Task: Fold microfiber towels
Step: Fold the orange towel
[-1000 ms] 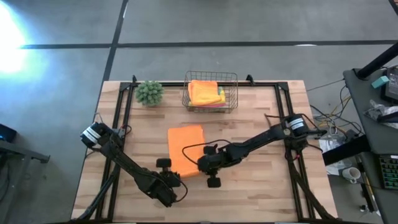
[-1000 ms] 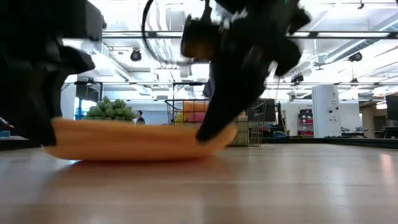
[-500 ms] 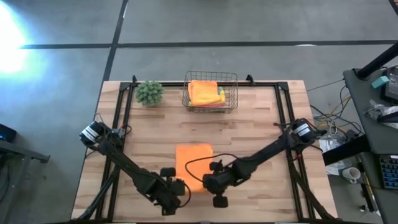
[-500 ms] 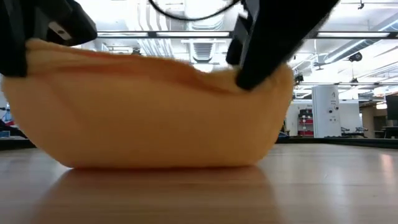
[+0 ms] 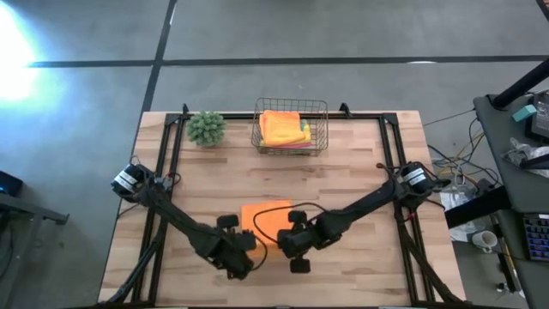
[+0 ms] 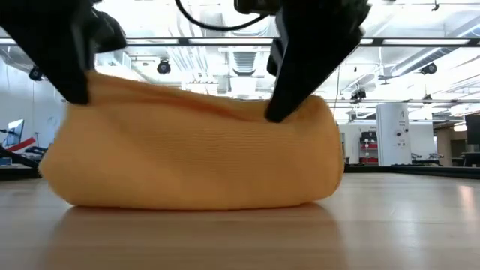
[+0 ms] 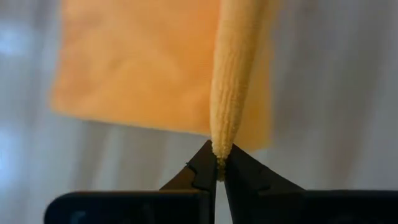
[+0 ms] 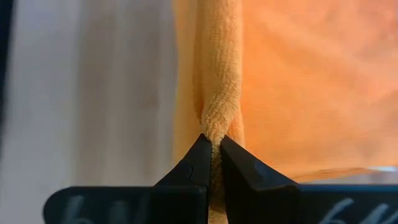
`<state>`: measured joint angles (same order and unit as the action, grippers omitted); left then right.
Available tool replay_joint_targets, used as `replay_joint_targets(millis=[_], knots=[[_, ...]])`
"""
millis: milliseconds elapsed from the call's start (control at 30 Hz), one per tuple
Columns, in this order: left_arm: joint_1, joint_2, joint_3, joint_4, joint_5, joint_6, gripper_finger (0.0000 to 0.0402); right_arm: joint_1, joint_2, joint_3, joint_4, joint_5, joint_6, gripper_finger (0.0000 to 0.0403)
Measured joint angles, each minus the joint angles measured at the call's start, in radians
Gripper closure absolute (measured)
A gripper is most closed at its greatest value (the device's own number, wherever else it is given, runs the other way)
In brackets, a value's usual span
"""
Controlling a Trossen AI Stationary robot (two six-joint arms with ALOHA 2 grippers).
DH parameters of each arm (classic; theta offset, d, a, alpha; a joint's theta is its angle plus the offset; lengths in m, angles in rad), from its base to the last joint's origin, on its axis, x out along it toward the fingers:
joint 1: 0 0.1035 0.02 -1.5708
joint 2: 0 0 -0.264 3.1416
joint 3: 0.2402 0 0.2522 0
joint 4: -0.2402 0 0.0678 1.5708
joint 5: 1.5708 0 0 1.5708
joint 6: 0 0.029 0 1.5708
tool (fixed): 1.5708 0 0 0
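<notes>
An orange microfiber towel (image 5: 264, 219) (image 6: 187, 150) is raised by its near edge close to the table's near side, while its lower part rests on the wood. My left gripper (image 5: 245, 237) (image 6: 77, 96) is shut on that edge's left end. My right gripper (image 5: 281, 235) (image 6: 274, 114) is shut on its right end. The top edge sags slightly between them. More folded towels (image 5: 283, 129), yellow, orange and pink, lie in a wire basket (image 5: 322, 129) at the far side. My left gripper pinches the left end of the towel's raised edge (image 7: 219, 146) between its fingertips, coming steeply from above. A thick ridge of cloth runs away from the tips. The towel hangs below, its bottom on the table (image 6: 112, 201). My right gripper pinches the right end of the same edge (image 8: 214, 127) between its fingertips, slanting down from the right. The cloth bunches into a ridge at the tips. The towel hangs below them, its lower part on the table (image 6: 300, 199).
A fuzzy green plant ball (image 5: 206, 127) sits at the far left beside the basket. Black frame rails (image 5: 167, 163) run along the table's left and right sides. Bare wood (image 5: 343, 180) lies between the towel and the basket.
Both grippers have risen with the towel's near edge, first drawing the towel toward the table's near edge and a little right, then easing back. The towel lay flat and now stands up from the table, its far part still down. Both stayed shut.
</notes>
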<state>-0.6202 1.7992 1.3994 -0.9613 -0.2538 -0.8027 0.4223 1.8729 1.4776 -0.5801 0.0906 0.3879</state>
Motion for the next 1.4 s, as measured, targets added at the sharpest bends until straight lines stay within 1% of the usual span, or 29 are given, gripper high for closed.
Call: replay_joint_targets(millis=[67,167,400,467,633,733,800,900,1033,1133,1233,1300,1400], knots=[[0.023,0.0,-0.002,-0.037,-0.019,0.024,0.0396,-0.022,0.0,0.0,-0.009,0.021,-0.026,0.0392],[0.063,0.0,-0.011,-0.036,-0.018,0.062,0.0396,-0.062,-0.001,-0.001,-0.034,0.042,-0.065,0.0392],[0.135,0.0,-0.049,-0.052,-0.021,0.157,0.0396,-0.158,-0.001,-0.011,-0.058,0.044,-0.193,0.0392],[0.154,0.0,-0.065,-0.052,-0.021,0.164,0.0396,-0.181,-0.001,-0.011,-0.058,0.04,-0.221,0.0392],[0.198,0.0,-0.111,-0.051,-0.025,0.185,0.0396,-0.23,-0.001,-0.012,-0.058,0.037,-0.251,0.0392],[0.217,0.0,-0.116,-0.051,-0.025,0.189,0.0396,-0.249,0.006,-0.012,-0.056,0.032,-0.258,0.0392],[0.226,0.0,-0.116,-0.049,-0.024,0.191,0.0396,-0.262,0.022,-0.012,-0.055,0.001,-0.259,0.0392],[0.232,0.0,-0.116,-0.043,-0.024,0.216,0.0396,-0.269,0.047,-0.012,-0.048,0.002,-0.258,0.0391],[0.233,0.0,-0.117,-0.044,-0.067,0.22,0.0393,-0.27,0.06,-0.013,-0.03,0.014,-0.26,0.038],[0.234,0.0,-0.117,-0.044,-0.084,0.261,0.0379,-0.276,0.06,-0.013,-0.029,0.014,-0.27,0.0365],[0.236,0.001,-0.117,-0.044,-0.089,0.267,0.0356,-0.288,0.059,-0.013,-0.03,0.027,-0.267,0.0348],[0.239,0.001,-0.118,-0.044,-0.09,0.267,0.0337,-0.294,0.057,-0.013,-0.029,0.061,-0.255,0.0335],[0.245,0.001,-0.118,-0.046,-0.092,0.266,0.0307,-0.299,0.053,-0.013,-0.042,0.141,-0.225,0.0316]])
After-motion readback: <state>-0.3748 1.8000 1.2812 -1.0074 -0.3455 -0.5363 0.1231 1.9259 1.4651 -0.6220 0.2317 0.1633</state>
